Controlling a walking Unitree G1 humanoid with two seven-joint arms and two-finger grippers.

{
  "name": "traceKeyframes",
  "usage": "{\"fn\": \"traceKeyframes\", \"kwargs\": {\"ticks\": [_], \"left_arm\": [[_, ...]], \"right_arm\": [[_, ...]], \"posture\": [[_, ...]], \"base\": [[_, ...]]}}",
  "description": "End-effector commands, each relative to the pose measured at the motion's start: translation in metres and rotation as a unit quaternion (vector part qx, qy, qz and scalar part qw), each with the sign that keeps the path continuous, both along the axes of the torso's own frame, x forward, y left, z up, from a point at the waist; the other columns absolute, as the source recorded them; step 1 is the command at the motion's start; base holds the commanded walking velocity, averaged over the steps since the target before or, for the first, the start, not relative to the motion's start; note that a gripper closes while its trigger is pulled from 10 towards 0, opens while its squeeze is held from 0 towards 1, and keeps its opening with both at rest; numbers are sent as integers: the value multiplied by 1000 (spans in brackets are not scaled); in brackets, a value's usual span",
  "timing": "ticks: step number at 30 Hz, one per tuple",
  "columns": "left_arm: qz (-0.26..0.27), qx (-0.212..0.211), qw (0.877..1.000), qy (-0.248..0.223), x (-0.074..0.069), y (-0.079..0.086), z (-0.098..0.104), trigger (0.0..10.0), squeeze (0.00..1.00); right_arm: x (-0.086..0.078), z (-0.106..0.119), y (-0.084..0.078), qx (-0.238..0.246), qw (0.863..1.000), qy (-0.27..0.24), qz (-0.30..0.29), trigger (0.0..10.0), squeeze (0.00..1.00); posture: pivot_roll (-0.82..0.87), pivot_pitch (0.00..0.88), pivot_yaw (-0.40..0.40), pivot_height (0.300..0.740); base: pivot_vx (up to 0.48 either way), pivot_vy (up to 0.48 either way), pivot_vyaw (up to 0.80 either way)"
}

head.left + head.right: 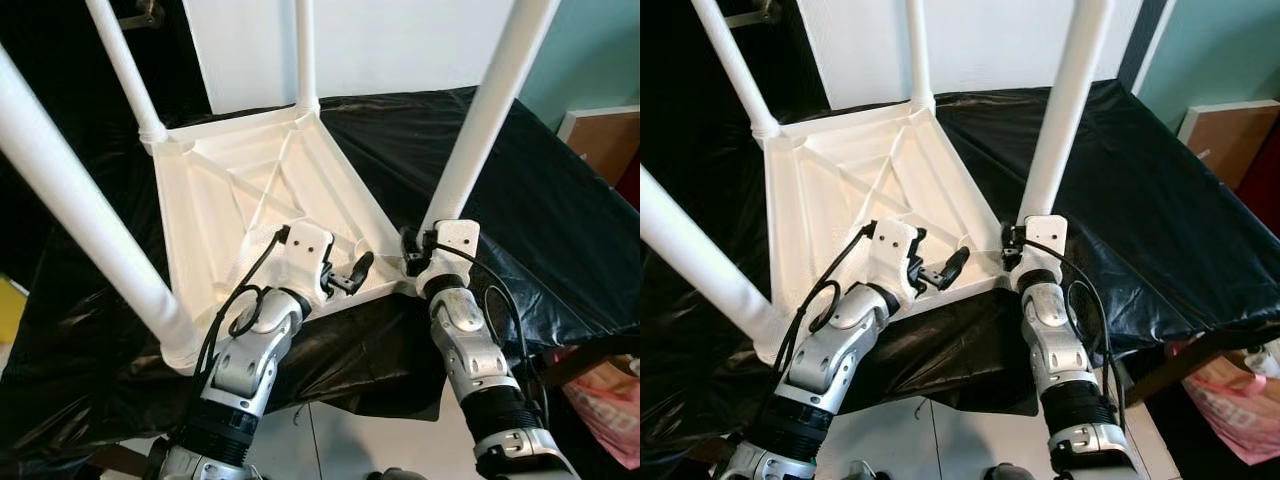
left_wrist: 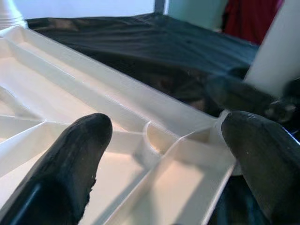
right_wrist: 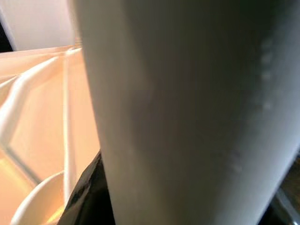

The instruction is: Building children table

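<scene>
Seating the white plastic table leg (image 1: 480,130) clasped in right gripper (image 1: 418,252): press straight down; left gripper (image 1: 352,272), fingers spread empty, moving above upturned white ribbed tabletop (image 1: 240,190).

Two silver arms are showing, built of rounded, glossy metal segments with dark seams and small screw heads dotting the casings. Each forearm is ending low in a black ribbed collar. A white boxy housing is sitting at each wrist, with small dark holes on its face. Black cables are looping loosely from the housings down along the arms, the left one curling in a wide bow. The left claw (image 1: 348,274) is wearing two long black fingers (image 2: 77,154) with matte, rounded, slightly scuffed tips. The right claw (image 1: 412,250) is black too.
</scene>
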State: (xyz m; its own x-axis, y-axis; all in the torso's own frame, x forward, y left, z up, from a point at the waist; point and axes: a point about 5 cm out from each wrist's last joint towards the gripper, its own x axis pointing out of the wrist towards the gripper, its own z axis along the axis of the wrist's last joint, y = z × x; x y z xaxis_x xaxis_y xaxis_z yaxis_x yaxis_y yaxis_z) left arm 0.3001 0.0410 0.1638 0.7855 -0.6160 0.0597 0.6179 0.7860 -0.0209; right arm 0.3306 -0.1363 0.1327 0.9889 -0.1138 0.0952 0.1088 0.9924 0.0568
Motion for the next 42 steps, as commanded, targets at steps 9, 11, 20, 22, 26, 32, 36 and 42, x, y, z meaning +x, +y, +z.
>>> {"fn": "traceKeyframes", "kwargs": {"ticks": [9, 11, 20, 22, 26, 32, 36, 42], "left_arm": [[-31, 2, 1000, 1, -2, -15, -4, 10000, 0], [-26, 7, 1000, -7, -2, -14, -3, 10000, 0], [-31, 41, 999, -11, -4, -11, -7, 10000, 0], [-41, 55, 998, -10, -7, -10, -12, 10000, 0], [-92, 66, 994, -8, -15, -15, -13, 10000, 0], [-112, 62, 992, -8, -17, -21, -12, 10000, 0], [-112, 61, 992, -9, -17, -22, -11, 10000, 0], [-116, 68, 991, -13, -18, -22, -11, 10000, 0]], "right_arm": [[-2, -2, -6, 19, 1000, -12, 11, 10000, 263], [-2, 0, -7, 22, 1000, -17, 12, 10000, 1000], [-7, 4, -20, -2, 995, -40, 96, 10000, 1000], [-8, 2, -25, -11, 991, -36, 125, 10000, 1000], [-13, -1, -32, -47, 973, -22, 226, 10000, 0], [-10, 2, -34, -83, 959, -19, 271, 10000, 0], [-7, 3, -38, -97, 955, -13, 280, 10000, 0], [2, 4, -54, -113, 954, 0, 277, 0, 0]], "posture": [[-146, 18, -27, 740], [-145, 17, -27, 740], [-151, 11, -23, 740], [-152, 10, -24, 740], [-150, 0, -26, 740], [-148, 0, -32, 740], [-144, 0, -33, 740], [-143, 0, -29, 740]], "base": [[0, 0, 0], [0, 0, 0], [0, 0, 0], [0, 0, 0], [0, 0, 0], [0, 0, 0], [0, 0, 0], [0, 0, 0]]}}
